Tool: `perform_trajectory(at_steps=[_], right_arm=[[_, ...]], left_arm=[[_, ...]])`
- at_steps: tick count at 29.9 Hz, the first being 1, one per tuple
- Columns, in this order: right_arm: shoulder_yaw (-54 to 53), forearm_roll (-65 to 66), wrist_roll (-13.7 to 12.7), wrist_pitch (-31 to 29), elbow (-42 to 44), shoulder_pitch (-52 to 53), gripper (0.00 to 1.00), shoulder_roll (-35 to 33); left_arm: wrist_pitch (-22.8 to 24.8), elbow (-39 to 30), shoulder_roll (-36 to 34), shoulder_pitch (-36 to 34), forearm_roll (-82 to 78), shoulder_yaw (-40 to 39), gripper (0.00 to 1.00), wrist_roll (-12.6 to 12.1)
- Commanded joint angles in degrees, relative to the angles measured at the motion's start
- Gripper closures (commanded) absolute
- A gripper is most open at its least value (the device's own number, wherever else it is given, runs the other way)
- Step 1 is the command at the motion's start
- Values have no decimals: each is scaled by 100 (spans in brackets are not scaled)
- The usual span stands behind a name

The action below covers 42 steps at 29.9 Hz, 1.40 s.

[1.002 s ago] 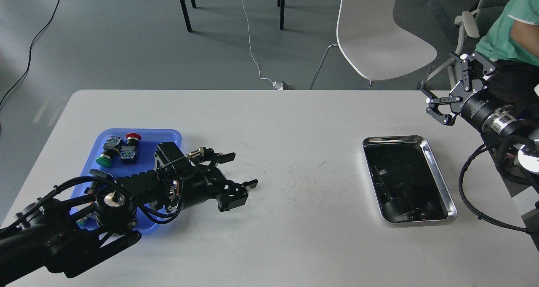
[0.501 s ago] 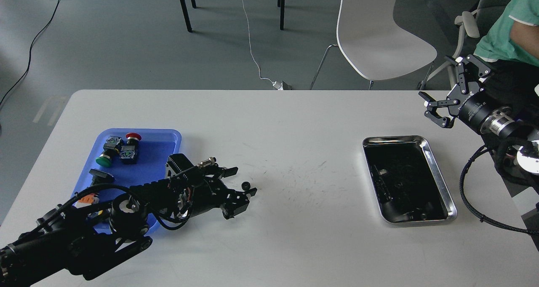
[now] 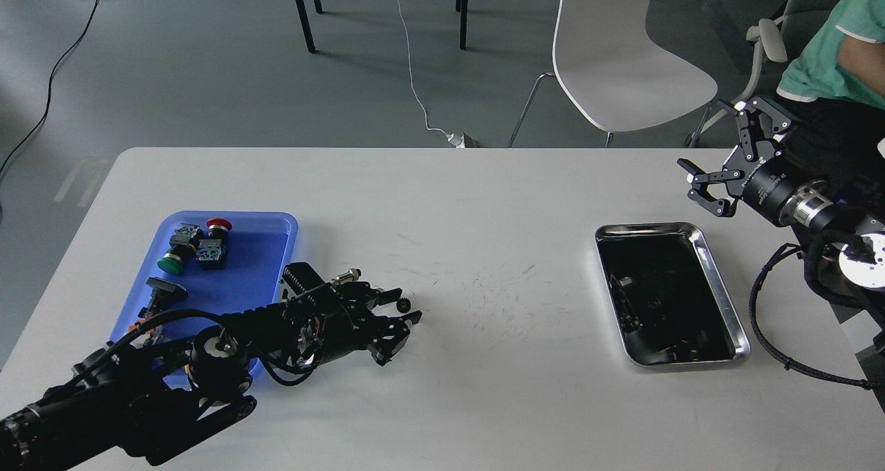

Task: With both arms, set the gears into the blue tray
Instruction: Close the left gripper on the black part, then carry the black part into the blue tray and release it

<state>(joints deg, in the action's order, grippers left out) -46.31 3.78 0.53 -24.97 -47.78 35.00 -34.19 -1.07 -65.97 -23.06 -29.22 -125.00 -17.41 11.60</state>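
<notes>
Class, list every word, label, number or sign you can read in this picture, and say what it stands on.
No text is readable.
Right arm's wrist housing: faint white lettering, too small and blurred to read.
Push-button switches in the blue tray: no legible marking.

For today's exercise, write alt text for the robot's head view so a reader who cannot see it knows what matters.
The left gripper closes around a tiny black gear on the white table, just right of a blue tray holding push-button switches. The right gripper hangs open in the air beyond a steel tray.
</notes>
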Motion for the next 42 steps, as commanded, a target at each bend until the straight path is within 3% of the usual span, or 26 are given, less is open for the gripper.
perform_trajectory(at_steps=[1,5,16,23,30,35,42], right_arm=[[8,0,0,1,-3,-2,3,1],[8,0,0,1,-3,7,3,9],[8,0,0,19,5,68,3,18],[17,0,-9,10,-3,86,3,9],[139,0,-9,10,5,95,3,0],[210,9,-9,45,23,86,3,1],[271,9,-9,62,23,77,3,-26]], left_arm=[[10,5,-14,-5,0,27,78,0],[10,14,-23,-5,0,18,90,0],[-209,-48,-259,-40,0,-140,93,9],[-210,-697,-1102,-497,0,-386,92,0],[-96,-1612,-2526,-699,897,-395,92,61],[-472,-1577,-3090,-331,1214,-386,92,307],[-939,-1077,-3055,408,1636,-413,91,334]])
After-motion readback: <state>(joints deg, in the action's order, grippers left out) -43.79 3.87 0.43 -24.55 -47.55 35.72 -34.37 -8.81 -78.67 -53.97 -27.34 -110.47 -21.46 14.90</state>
